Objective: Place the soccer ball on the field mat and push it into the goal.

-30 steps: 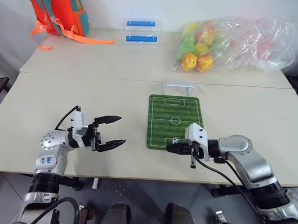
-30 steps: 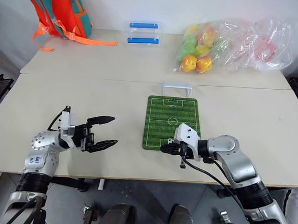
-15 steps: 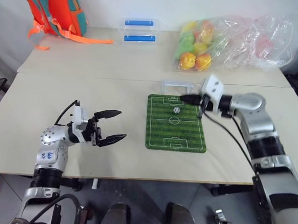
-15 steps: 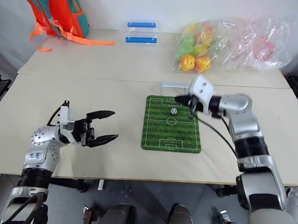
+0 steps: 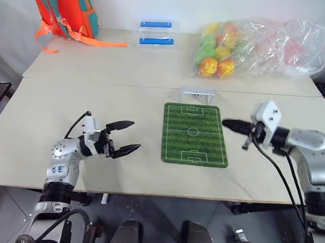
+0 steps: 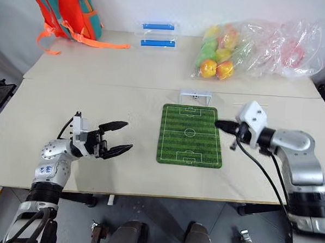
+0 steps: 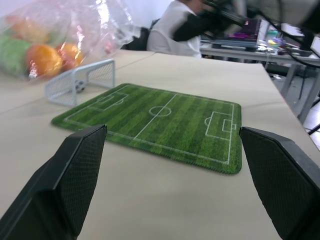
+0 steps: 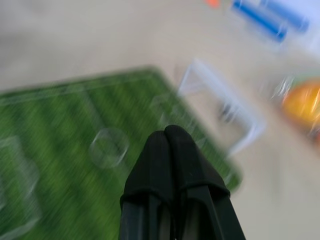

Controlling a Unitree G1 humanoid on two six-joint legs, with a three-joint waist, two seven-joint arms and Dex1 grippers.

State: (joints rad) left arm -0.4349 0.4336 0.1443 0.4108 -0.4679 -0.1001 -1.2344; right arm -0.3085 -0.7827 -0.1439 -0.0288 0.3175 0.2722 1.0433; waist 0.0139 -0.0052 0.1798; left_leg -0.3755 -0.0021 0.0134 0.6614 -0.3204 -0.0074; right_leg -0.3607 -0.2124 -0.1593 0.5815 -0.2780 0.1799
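Note:
The green field mat point(image 5: 195, 134) lies flat on the table in front of me. Just past its far short edge stands the white goal point(image 5: 196, 94), and the tiny soccer ball point(image 7: 80, 86) rests inside its frame. My right gripper point(image 5: 224, 123) hovers just off the mat's right edge, fingers pressed together with nothing in them, pointing left toward the mat. In the right wrist view the shut fingertips point(image 8: 167, 135) sit over the mat, with the goal point(image 8: 220, 112) beyond them. Left of the mat, my left gripper point(image 5: 135, 135) is held open and empty, pointing toward it.
A clear bag of yellow, orange and green toy fruit lies at the back right. A clear box with two blue clasps stands at the back centre, and an orange backpack point(image 5: 67, 10) at the back left. A seam point(image 5: 99, 83) joins two tabletops.
The ball has rolled from the mat's near end up the pitch and into the goal. My right gripper swept along the mat, then pulled away to its right side. The left gripper barely moved.

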